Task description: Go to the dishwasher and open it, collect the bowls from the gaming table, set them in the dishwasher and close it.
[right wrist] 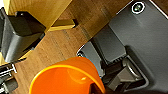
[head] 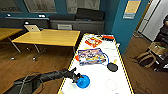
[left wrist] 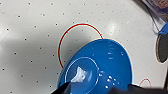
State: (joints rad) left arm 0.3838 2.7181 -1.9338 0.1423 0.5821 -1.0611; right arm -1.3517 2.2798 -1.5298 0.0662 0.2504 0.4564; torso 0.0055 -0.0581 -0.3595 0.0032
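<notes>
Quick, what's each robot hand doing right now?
Left gripper: at the blue bowl; grip cannot be told.
Right gripper: holding an orange-yellow bowl, apparently.

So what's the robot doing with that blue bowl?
The robot's left gripper is at the rim of the blue bowl, which sits near the edge of the white gaming table. The table also holds a game box and a flat black disc. In the right wrist view an orange-yellow bowl shows close up over the wooden floor, apparently carried by the right arm.
</notes>
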